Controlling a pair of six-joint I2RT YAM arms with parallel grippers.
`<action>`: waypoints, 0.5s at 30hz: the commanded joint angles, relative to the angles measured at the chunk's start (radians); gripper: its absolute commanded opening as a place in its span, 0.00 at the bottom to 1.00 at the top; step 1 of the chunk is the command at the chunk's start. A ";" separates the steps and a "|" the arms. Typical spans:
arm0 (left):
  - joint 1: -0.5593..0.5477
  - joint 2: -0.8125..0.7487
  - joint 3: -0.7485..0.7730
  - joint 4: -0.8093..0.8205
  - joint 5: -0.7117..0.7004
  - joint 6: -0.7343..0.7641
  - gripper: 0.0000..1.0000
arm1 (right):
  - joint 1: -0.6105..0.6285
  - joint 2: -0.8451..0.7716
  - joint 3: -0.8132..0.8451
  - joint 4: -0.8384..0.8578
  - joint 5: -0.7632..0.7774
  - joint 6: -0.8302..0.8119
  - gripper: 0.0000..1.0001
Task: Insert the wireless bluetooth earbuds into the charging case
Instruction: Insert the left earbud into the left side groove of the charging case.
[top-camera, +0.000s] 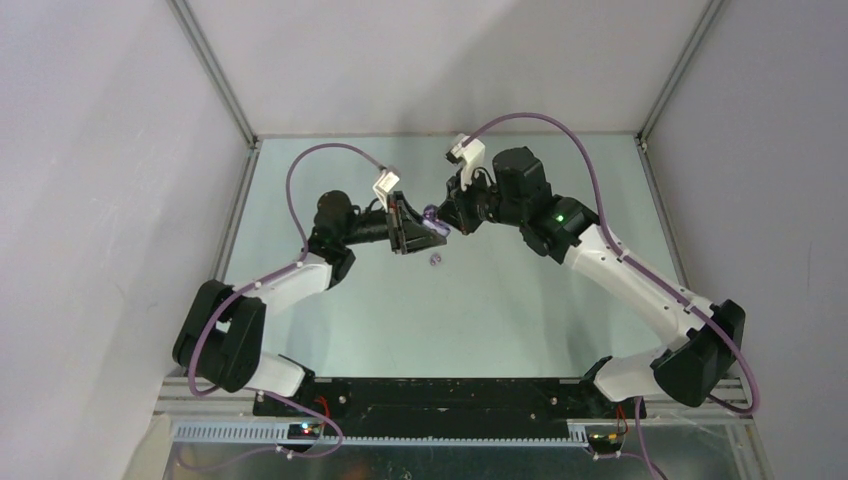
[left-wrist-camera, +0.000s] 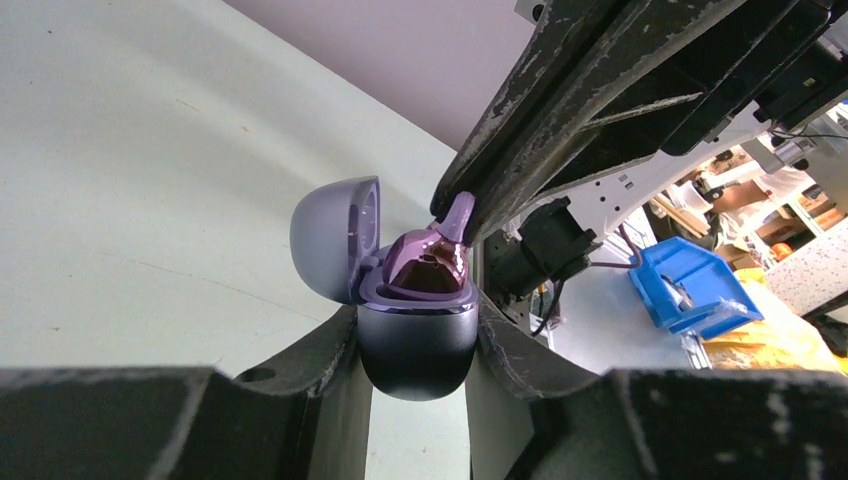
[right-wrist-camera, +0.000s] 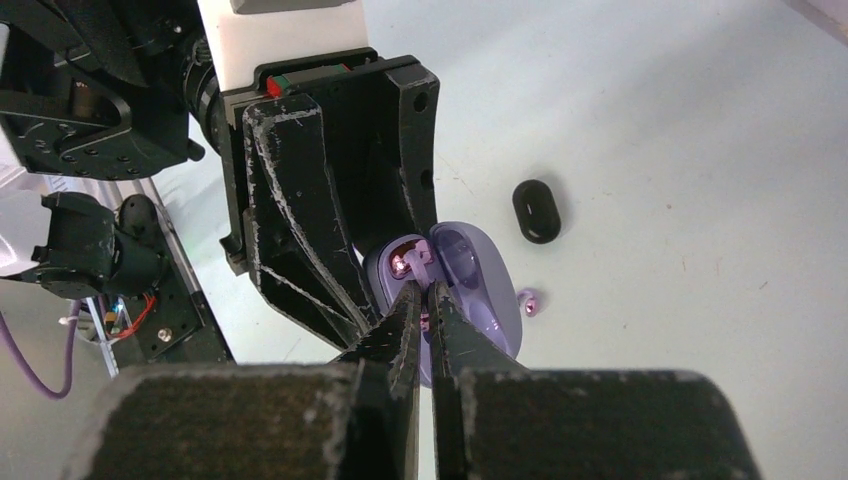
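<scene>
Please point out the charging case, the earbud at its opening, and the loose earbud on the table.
charging case (left-wrist-camera: 415, 345): left wrist view, dark lower body.
earbud at the opening (left-wrist-camera: 430, 268): left wrist view, glossy shell.
loose earbud (right-wrist-camera: 530, 301): right wrist view, its middle.

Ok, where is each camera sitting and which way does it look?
Top: high behind the arms, looking down on the table; left arm and right arm show whole.
Left wrist: looks along the left jaws, clamped on the open charging case.
Right wrist: looks down the shut right jaws, pinching an earbud over the case.
Shared: both wrist views show case and earbud; top and right wrist show a loose earbud.
</scene>
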 joint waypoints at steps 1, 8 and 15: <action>0.006 -0.027 0.017 0.071 -0.002 0.001 0.00 | 0.003 0.007 -0.008 0.039 -0.057 0.032 0.00; 0.005 -0.023 0.013 0.122 0.010 -0.032 0.00 | -0.005 0.022 -0.009 0.055 -0.067 0.058 0.00; 0.007 -0.035 0.012 0.148 0.016 -0.047 0.00 | -0.015 0.037 -0.018 0.067 -0.118 0.103 0.00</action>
